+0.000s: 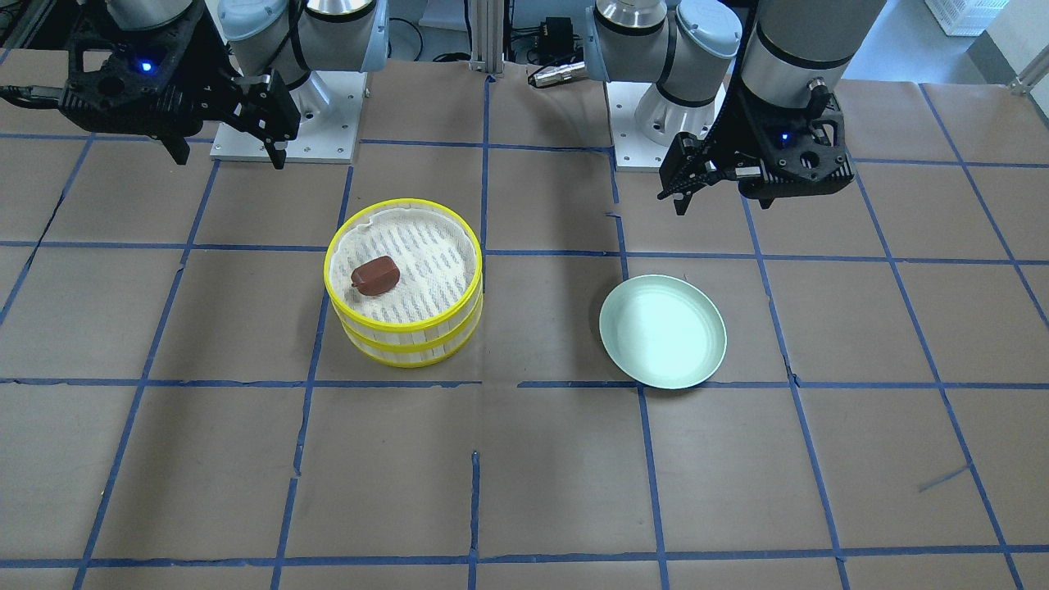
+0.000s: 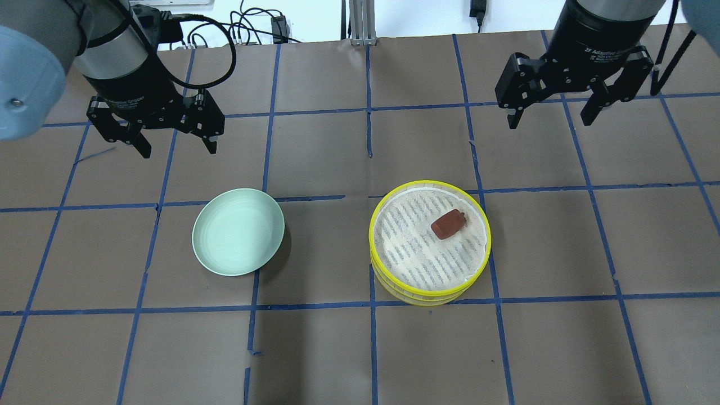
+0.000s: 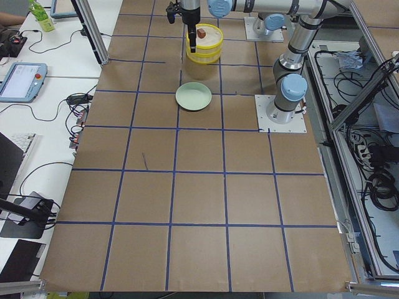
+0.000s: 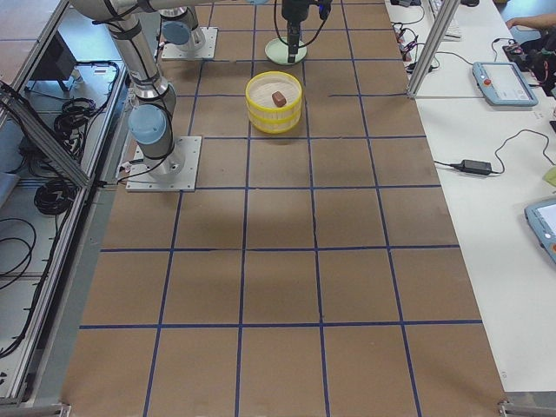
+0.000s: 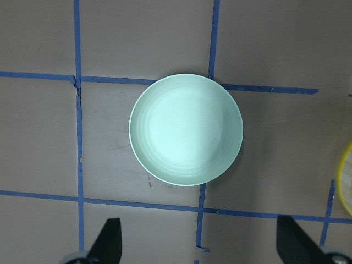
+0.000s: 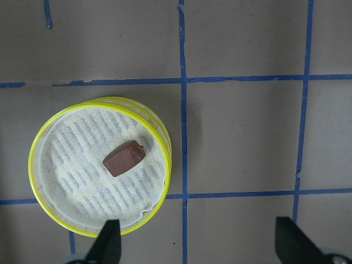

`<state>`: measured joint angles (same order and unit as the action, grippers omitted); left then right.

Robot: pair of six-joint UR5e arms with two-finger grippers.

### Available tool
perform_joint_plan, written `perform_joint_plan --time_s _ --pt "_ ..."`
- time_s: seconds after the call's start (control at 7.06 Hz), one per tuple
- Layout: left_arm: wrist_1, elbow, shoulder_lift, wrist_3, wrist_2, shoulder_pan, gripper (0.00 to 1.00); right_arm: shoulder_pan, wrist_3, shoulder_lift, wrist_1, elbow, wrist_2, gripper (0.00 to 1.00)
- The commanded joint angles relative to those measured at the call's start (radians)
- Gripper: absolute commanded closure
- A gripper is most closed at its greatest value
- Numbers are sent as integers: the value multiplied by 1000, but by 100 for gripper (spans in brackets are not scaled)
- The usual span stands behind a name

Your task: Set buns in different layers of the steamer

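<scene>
The bun (image 2: 448,224) lies in the steamer's (image 1: 410,338) top layer (image 2: 413,256), plate (image 2: 238,232) apart leftward.

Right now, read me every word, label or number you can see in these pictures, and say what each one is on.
"2F Adaptive Gri...": white print on the right gripper body, cut off; the smaller lines beneath are too small to read.
"...daptive Gripper": left gripper body, start hidden.
Steamer, bun and plate: no text visible.

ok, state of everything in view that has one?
steamer: two layers stacked, uncovered
brown bun: lying in the top layer
white bun: not visible in any view
green plate: upright, nothing on it
left tool: open, holding nothing
right tool: open, holding nothing
</scene>
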<state>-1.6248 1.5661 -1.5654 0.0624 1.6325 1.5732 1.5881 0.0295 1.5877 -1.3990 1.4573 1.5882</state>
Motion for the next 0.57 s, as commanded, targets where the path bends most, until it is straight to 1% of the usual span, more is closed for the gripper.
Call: perform_joint_plan --time_s 0.0,0.42 --pt "2 2 2 -88 -8 -2 0 1 0 0 3 0 1 0" --pt "0 2 2 -110 -8 -2 0 3 0 0 3 0 1 0"
